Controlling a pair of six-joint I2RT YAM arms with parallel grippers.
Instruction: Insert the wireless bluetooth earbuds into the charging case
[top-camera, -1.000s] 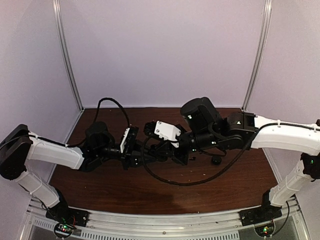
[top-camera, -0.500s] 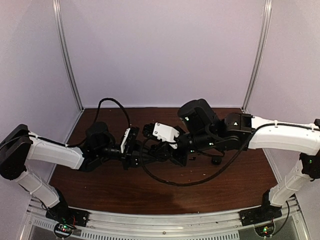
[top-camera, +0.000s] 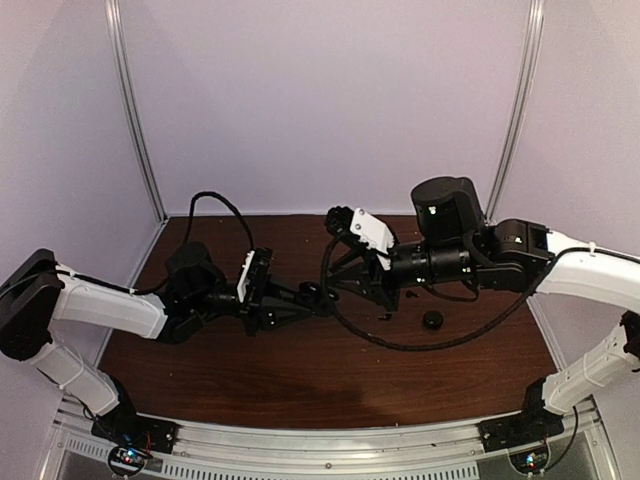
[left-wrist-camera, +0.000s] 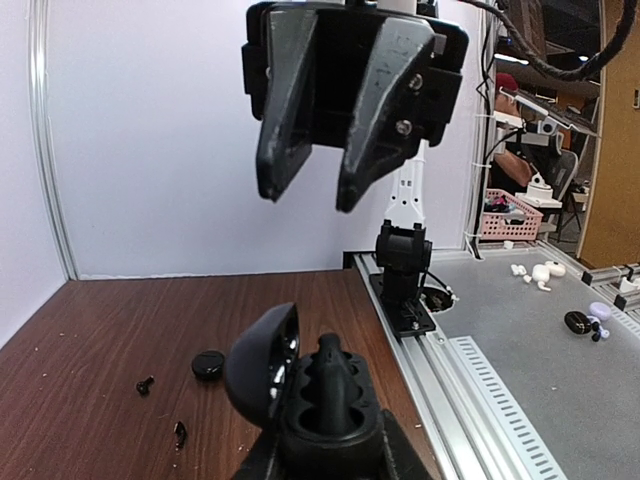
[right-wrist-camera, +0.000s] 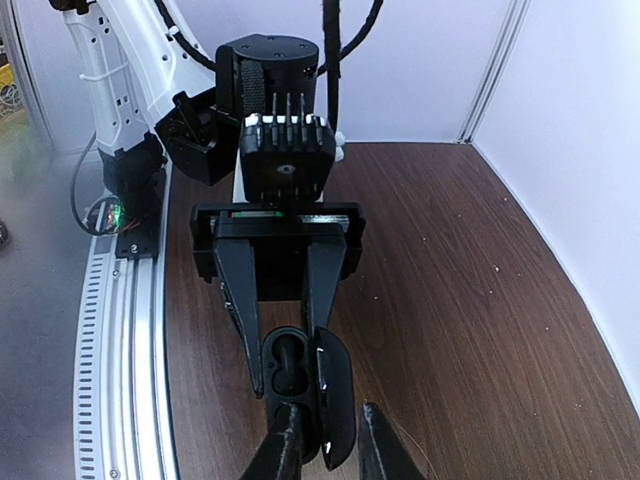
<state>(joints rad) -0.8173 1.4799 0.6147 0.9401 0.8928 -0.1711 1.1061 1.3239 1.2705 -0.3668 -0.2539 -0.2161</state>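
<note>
Nearest us, the left pincer (top-camera: 303, 297) is clamping the charging case (left-wrist-camera: 300, 390) by its base, holding it above the desk (left-wrist-camera: 90, 340) with the lid swung open. The left wrist view is showing us that lid, while the top view is giving only a dark lump there. The right wrist view is looking into the case's wells, too dark for us to tell whether anything is sitting inside. Farther out on the desk, we are counting one round black disc (left-wrist-camera: 208, 364) and two smaller black bits (left-wrist-camera: 145, 384), all lying apart. Farthest, the right pincer (left-wrist-camera: 312, 195) is hanging just beyond the case, tips facing it, jaws slightly parted and gripping nothing. We are counting one case and two pincers.
</note>
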